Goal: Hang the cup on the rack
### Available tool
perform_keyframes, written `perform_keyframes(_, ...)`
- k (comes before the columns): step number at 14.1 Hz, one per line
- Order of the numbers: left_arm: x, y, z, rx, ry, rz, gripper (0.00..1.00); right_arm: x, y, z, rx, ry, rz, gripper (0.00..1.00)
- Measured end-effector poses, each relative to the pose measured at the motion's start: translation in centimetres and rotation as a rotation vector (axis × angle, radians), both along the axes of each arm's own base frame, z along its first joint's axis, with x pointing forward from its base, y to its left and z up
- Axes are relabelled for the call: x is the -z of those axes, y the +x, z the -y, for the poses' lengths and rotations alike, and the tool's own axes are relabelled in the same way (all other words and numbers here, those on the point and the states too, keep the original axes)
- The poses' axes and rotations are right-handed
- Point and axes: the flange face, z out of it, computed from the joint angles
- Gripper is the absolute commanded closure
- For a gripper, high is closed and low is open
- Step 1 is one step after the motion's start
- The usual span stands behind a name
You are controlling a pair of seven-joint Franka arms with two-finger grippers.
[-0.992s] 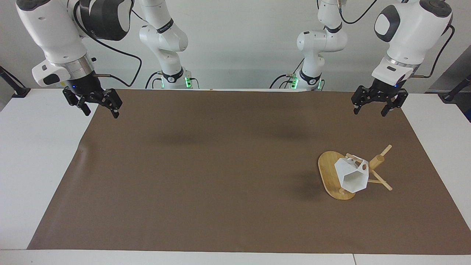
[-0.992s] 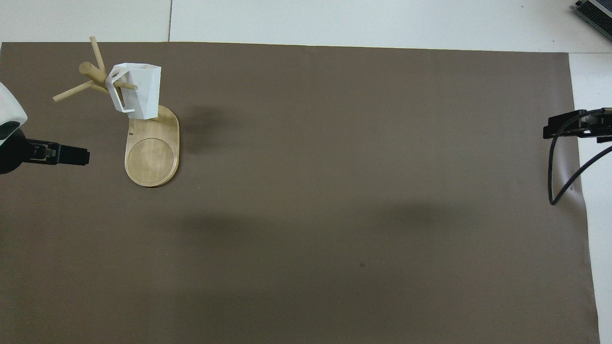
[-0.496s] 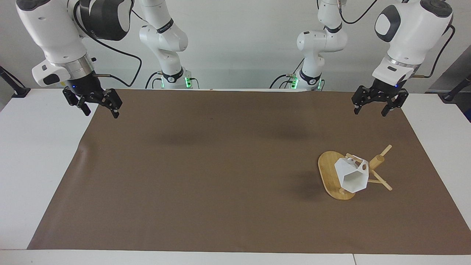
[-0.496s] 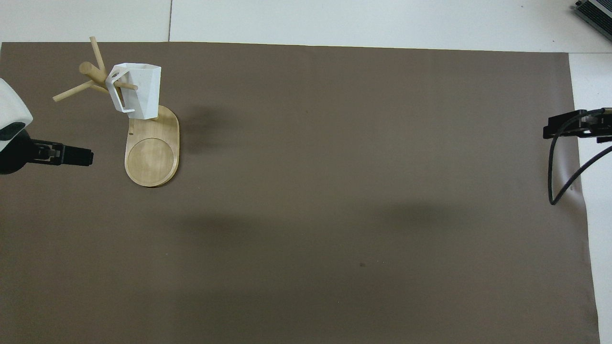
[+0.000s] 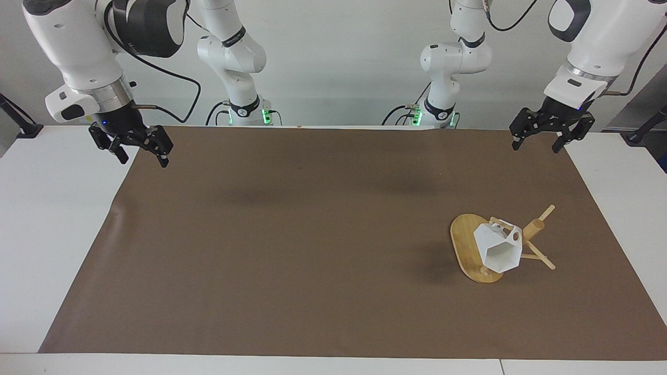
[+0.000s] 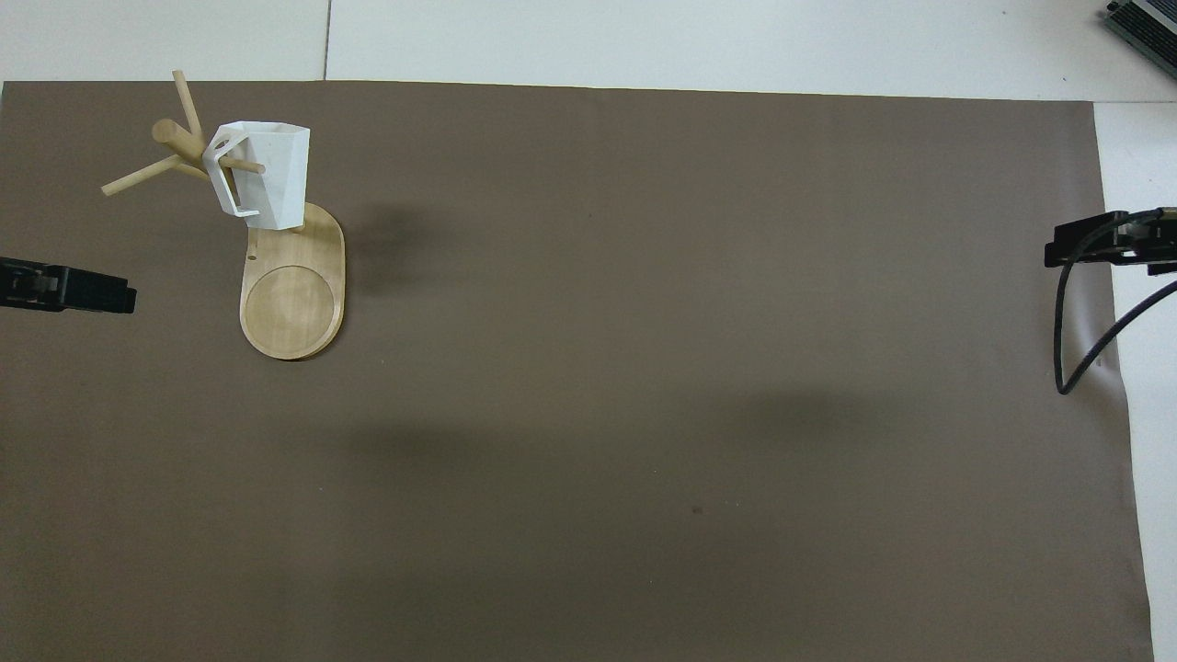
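Fingers (image 5: pixel 518 139) spread on both grippers, one cup (image 5: pixel 498 248) hanging, one rack (image 5: pixel 465 245)

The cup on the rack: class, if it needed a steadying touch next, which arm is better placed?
Probably the left. The cup hangs on the rack at the left arm's end; the left gripper hovers there, open. The right gripper waits, open, over the right arm's end.

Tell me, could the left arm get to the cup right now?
Probably yes. The cup hangs on the rack at the left arm's end, and the left gripper, open and empty, hovers over bare mat with nothing between them.
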Motion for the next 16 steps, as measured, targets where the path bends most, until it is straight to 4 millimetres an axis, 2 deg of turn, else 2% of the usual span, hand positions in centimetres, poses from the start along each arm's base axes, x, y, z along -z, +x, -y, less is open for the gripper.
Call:
perform_keyframes(6, 0.7, 0.9, -0.1, -0.003, 0.003, -0.031, 0.0, 0.0, 0.0, 0.0, 0.0, 0.0, 0.0, 0.0)
perform_keyframes(12, 1.6, 1.0, -1.5, -0.025, 0.01, -0.047, 0.0, 0.0, 0.0, 0.0, 0.0, 0.0, 0.0, 0.0)
perform_keyframes(16, 3.0, 0.8, -1.5, -0.026, 0.011, -0.059, 0.0, 0.0, 0.0, 0.0, 0.0, 0.0, 0.0, 0.0)
